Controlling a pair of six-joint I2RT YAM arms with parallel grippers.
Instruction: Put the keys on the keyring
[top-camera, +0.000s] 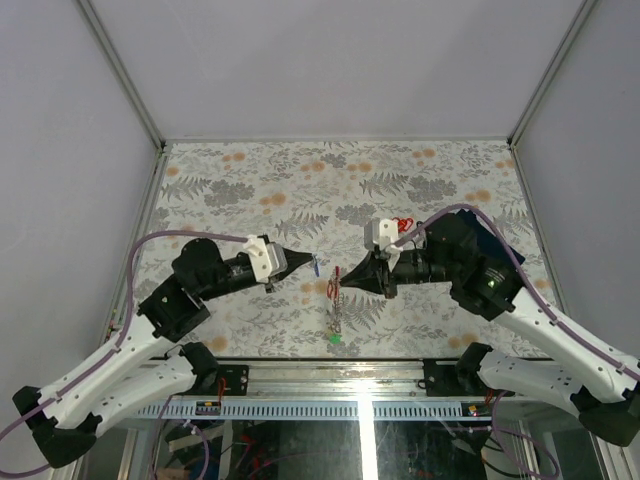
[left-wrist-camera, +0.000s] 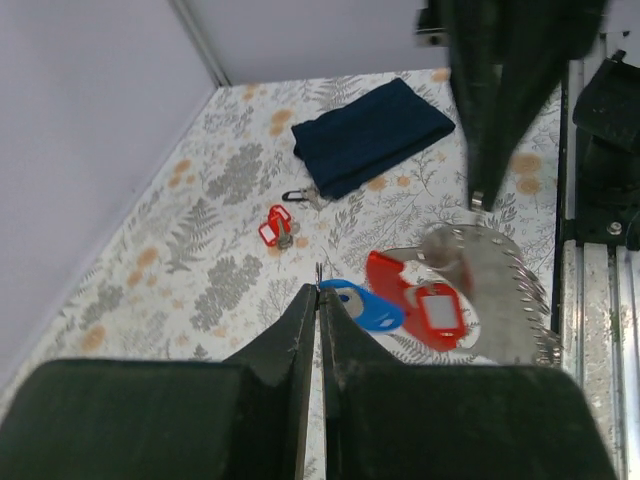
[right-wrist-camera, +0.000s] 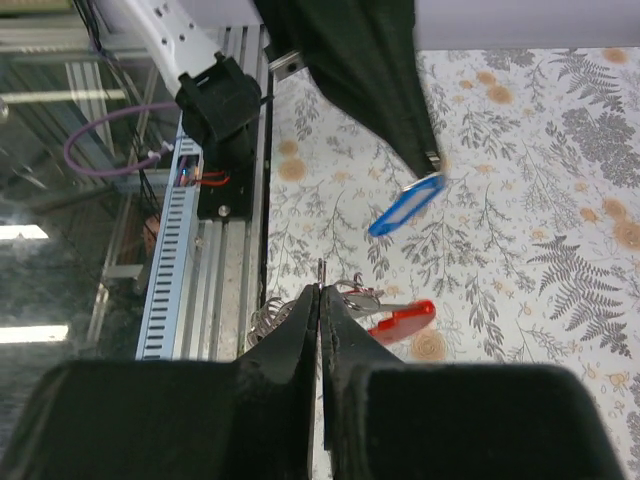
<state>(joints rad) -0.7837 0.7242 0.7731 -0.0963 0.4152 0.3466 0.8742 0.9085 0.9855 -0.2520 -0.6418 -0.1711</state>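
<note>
Blue-tagged key (left-wrist-camera: 362, 306): pinched in clenched left gripper (left-wrist-camera: 318, 292), tag dangling.
Keyring (right-wrist-camera: 355, 292): clamped by right gripper (right-wrist-camera: 320, 292), at key's 3 o'clock in top view, apart.
Risk: key pivots in pinch, misses ring's split.
Red-tagged keys (left-wrist-camera: 275, 225): lying loose, 11 o'clock in left wrist view.

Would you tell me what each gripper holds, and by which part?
Left gripper: blue-tagged key, pinched at its metal end. Right gripper: keyring, pinched at its upper edge.

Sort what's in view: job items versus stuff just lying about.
Job: blue-tagged key, held in the left gripper; keyring with red-tagged keys, held in the right gripper; loose red-tagged key, lying ungripped.
Lying about: folded navy cloth.
</note>
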